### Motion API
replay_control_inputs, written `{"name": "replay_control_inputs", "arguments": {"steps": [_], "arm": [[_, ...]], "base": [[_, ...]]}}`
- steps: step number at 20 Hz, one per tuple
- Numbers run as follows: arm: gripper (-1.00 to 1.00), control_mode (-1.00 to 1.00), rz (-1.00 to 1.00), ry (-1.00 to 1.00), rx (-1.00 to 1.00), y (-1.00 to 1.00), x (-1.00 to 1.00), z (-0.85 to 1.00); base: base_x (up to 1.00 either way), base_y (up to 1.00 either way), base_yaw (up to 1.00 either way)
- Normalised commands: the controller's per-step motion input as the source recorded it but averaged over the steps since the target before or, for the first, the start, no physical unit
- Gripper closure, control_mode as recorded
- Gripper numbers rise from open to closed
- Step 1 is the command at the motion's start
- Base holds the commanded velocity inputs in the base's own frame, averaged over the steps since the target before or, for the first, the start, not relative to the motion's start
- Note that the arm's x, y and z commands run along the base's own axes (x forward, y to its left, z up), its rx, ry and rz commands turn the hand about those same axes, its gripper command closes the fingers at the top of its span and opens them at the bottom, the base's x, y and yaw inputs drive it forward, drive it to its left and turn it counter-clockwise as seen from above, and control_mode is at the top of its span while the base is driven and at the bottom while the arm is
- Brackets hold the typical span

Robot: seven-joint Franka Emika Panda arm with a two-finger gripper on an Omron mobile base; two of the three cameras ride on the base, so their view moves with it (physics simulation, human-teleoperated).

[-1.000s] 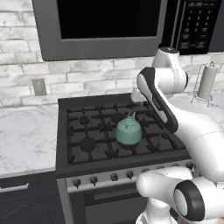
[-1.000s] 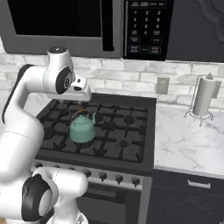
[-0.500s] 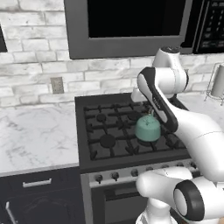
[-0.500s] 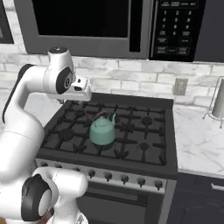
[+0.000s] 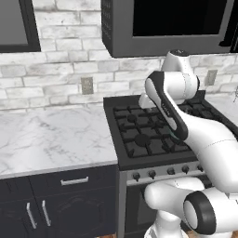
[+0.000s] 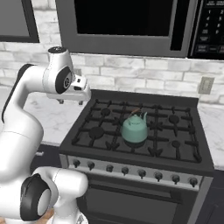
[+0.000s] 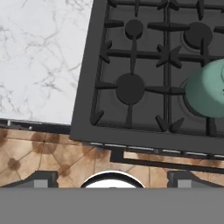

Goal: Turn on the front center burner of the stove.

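Note:
The black six-burner stove (image 6: 144,131) (image 5: 139,135) has a steel front strip with small dark knobs (image 6: 141,173). A teal kettle (image 6: 134,127) (image 7: 205,89) stands on the middle spot of the front row, so the front center burner is hidden beneath it. The larger front left burner (image 7: 130,87) (image 6: 96,131) is bare. My gripper (image 6: 70,102) (image 7: 112,177) hangs open and holds nothing, high above the stove's front left corner, left of the kettle. In the left base view my arm covers the stove's right half.
A black microwave (image 6: 127,22) hangs over the stove. A white marble counter (image 5: 51,135) (image 7: 39,57) runs left of it, above dark cabinets (image 5: 74,186). A wall outlet (image 5: 87,85) sits on the brick backsplash. Brown tiled floor (image 7: 52,153) lies in front of the stove.
The base has driven left, so the stove has slid right in both base views. The arm holds the same pose. The kettle is now behind my arm in the left base view.

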Motion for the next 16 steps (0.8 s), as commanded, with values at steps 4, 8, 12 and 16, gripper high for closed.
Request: {"name": "replay_control_inputs", "arguments": {"steps": [4, 8, 12, 16], "arm": [[-1.0, 1.0, 0.0, 0.0, 0.0, 0.0, 0.0, 0.0], [-1.0, 1.0, 0.0, 0.0, 0.0, 0.0, 0.0, 0.0], [-1.0, -1.0, 0.0, 0.0, 0.0, 0.0, 0.0, 0.0], [-1.0, -1.0, 0.0, 0.0, 0.0, 0.0, 0.0, -0.14]], "base": [[-0.2, 0.4, 0.0], [0.02, 0.02, 0.0], [0.0, -0.01, 0.0], [0.0, 0.0, 0.0]]}}
